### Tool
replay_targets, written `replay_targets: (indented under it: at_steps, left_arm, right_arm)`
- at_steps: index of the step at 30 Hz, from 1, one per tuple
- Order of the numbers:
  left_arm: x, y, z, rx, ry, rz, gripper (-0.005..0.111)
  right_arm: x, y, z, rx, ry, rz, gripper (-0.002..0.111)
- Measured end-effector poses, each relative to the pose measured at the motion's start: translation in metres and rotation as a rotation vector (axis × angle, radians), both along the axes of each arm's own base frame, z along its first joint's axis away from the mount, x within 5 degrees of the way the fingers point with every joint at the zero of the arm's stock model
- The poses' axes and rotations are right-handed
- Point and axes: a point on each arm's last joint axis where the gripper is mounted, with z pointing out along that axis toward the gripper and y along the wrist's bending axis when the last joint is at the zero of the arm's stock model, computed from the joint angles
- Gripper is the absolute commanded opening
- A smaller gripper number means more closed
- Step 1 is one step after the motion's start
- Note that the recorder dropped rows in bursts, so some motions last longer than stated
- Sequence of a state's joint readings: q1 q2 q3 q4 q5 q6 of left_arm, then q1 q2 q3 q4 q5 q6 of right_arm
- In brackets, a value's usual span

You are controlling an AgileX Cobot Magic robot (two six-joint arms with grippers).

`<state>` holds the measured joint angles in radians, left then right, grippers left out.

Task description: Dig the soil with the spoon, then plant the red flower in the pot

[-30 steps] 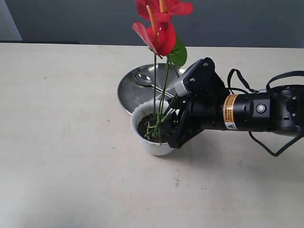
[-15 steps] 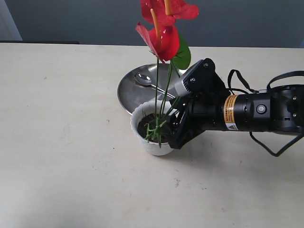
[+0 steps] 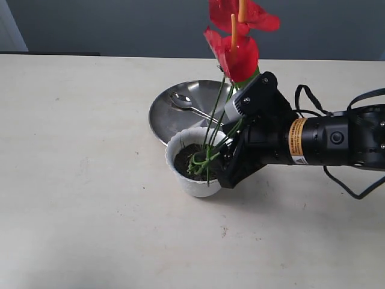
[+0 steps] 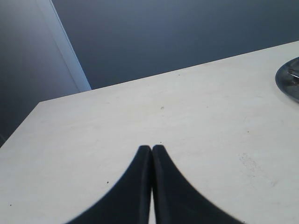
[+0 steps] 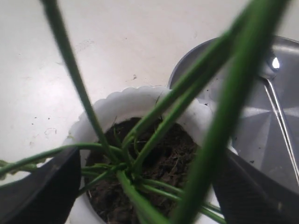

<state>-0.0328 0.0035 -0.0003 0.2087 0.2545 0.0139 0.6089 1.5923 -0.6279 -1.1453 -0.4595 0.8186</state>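
The red flower (image 3: 237,51) stands in the white scalloped pot (image 3: 187,182), its stems (image 5: 154,140) rooted in the dark soil (image 5: 175,158) and leaning right over the arm. My right gripper (image 3: 225,164) is at the pot's right side, open. Its two dark fingers stand wide apart on either side of the pot and stems in the right wrist view, touching neither stem. The spoon (image 3: 181,100) lies in the round steel plate (image 3: 163,117) behind the pot. My left gripper (image 4: 152,148) is shut on nothing above bare tabletop, out of the exterior view.
The steel plate (image 5: 254,135) touches the pot's far side. The edge of the plate (image 4: 289,77) shows at one side of the left wrist view. The table's far edge meets a dark wall. Black cables trail behind the right arm (image 3: 337,141).
The flower has tipped to the right, its blooms swinging over the right arm. The right gripper has shifted slightly right beside the pot. The spoon and plate have not moved.
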Motion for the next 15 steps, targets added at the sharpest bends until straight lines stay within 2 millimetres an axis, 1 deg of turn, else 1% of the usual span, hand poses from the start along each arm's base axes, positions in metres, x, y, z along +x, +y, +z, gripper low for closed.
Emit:
replay_targets:
  at_steps: [15]
  left_arm:
    - [0.0, 0.0, 0.0, 0.0, 0.0, 0.0, 0.0]
  right_arm:
    - [-0.001, -0.0007, -0.0008, -0.014, 0.01, 0.005, 0.075]
